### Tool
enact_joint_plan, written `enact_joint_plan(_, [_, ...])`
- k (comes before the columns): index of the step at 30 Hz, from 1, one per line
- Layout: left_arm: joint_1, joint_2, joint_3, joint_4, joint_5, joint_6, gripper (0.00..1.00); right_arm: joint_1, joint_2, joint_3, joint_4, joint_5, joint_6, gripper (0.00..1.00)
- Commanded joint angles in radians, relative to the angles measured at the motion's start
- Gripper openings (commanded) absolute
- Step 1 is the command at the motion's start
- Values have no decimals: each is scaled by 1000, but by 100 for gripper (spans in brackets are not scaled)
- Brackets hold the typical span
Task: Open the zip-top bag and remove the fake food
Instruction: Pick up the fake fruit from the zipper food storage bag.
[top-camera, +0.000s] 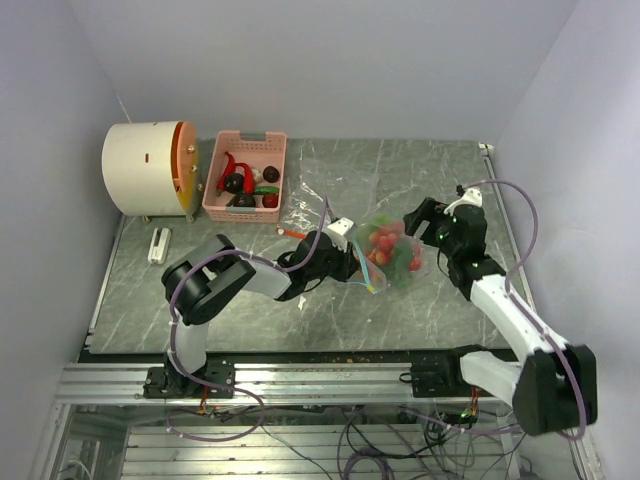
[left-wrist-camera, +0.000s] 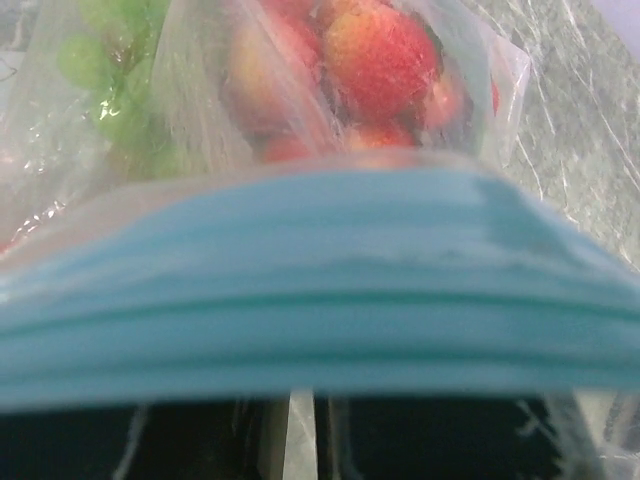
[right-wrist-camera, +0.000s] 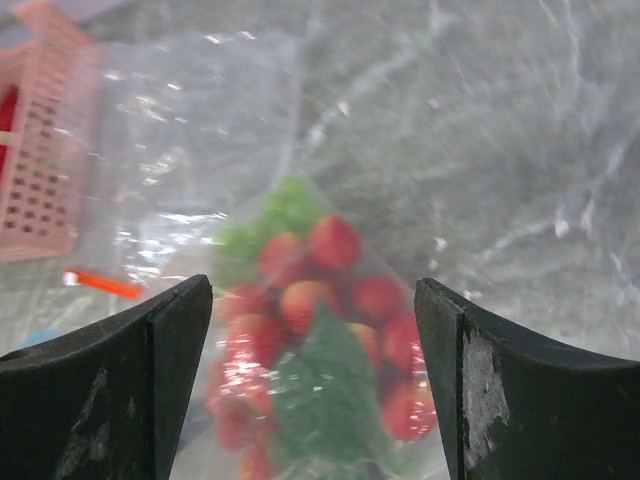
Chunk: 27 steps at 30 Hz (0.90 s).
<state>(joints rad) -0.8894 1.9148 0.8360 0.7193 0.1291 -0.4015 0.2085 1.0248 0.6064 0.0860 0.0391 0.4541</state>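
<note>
The clear zip-top bag (top-camera: 398, 268) lies mid-table, bulging with red and green fake food (top-camera: 385, 243). My left gripper (top-camera: 352, 264) sits at the bag's left end, by the blue zip strip (top-camera: 373, 275). In the left wrist view that strip (left-wrist-camera: 320, 310) crosses right above my left gripper (left-wrist-camera: 300, 415). Its jaws show only a thin gap, their tips are hidden, and I cannot tell whether they pinch plastic. Red food (left-wrist-camera: 380, 50) shows beyond. My right gripper (top-camera: 421, 221) hovers at the bag's right side. In the right wrist view this gripper (right-wrist-camera: 313, 292) is open wide with the fake food (right-wrist-camera: 300, 330) below.
A pink slotted basket (top-camera: 213, 185) holding toy vegetables stands at the back left, next to a white drum with an orange lid (top-camera: 148, 168). Crumpled clear plastic (top-camera: 303, 212) and a small orange piece (top-camera: 292, 233) lie between basket and bag. A white block (top-camera: 158, 245) rests far left.
</note>
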Motion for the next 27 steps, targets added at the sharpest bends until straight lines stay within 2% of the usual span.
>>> enact_joint_plan(1, [-2,-27,-51,63,-9,-4,22,-94,126,49,-14,-132,58,83])
enact_joint_plan(7, [21,-47,-163,242,73,-64,26,-172,307,46,77,-269,74,83])
enact_joint_plan(10, [23,-35,-184,303,109,-87,34,-181,368,14,135,-367,91,79])
enact_joint_plan(11, [23,-27,-185,319,116,-92,41,-181,382,1,156,-381,99,77])
enact_joint_plan(12, [24,-8,-186,357,131,-109,60,-183,387,-44,227,-461,127,65])
enact_joint_plan(13, [25,-2,-186,371,134,-115,66,-183,383,-62,247,-482,138,58])
enact_joint_plan(16, [27,20,-188,413,147,-136,76,-182,370,-77,268,-522,158,33])
enact_joint_plan(19, [36,42,-196,469,169,-163,81,-182,328,-80,241,-510,158,3])
enact_joint_plan(20, [38,46,-201,485,173,-171,82,-182,316,-80,235,-506,157,0])
enact_joint_plan(27, [51,72,-222,558,189,-203,87,-183,164,-39,134,-500,129,0])
